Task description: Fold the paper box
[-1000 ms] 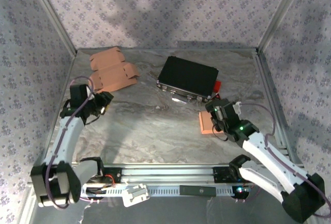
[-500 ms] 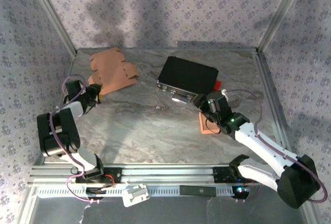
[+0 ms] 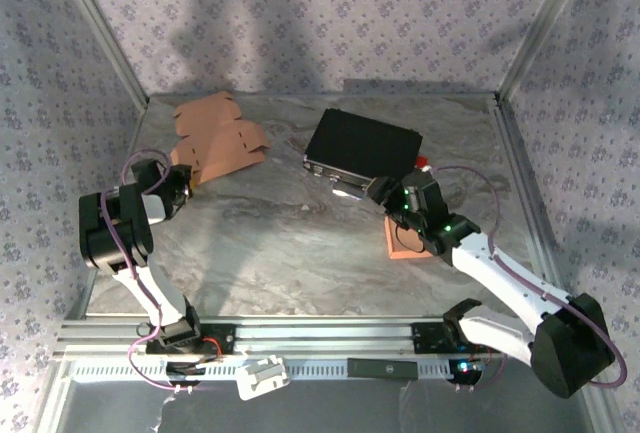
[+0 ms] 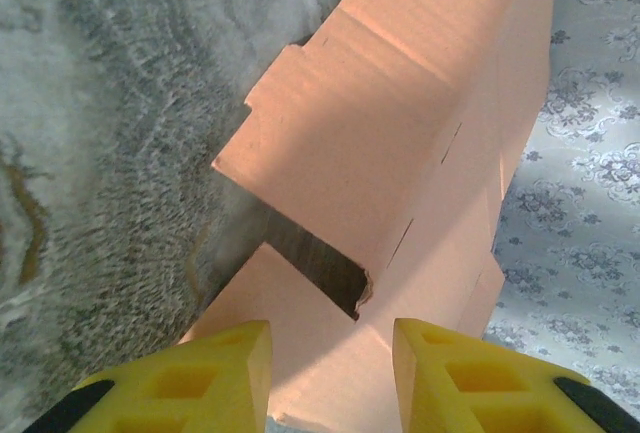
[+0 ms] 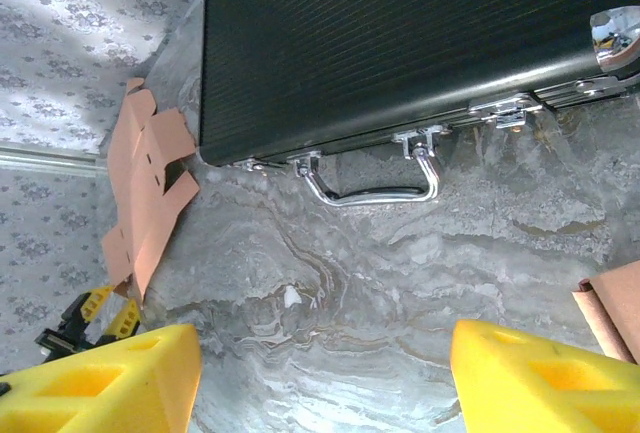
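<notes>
Top view: the flat box [image 3: 215, 138] lies far left, with the left gripper [image 3: 183, 185] at its near edge; the right gripper [image 3: 385, 193] hovers beside a black case [image 3: 362, 148]. Left wrist: jaws narrowly apart, box showing between them. Right wrist: jaws wide, holding nothing, the case's handle [image 5: 375, 191] beyond.

White links, black joint housings and looping purple cables [image 3: 478, 175] make up the left arm [image 3: 155, 293] and right arm [image 3: 500, 273]. The left end effector [image 4: 330, 338] and right end effector [image 5: 325, 358] carry yellow pocketed fingers [image 5: 110, 373].
</notes>
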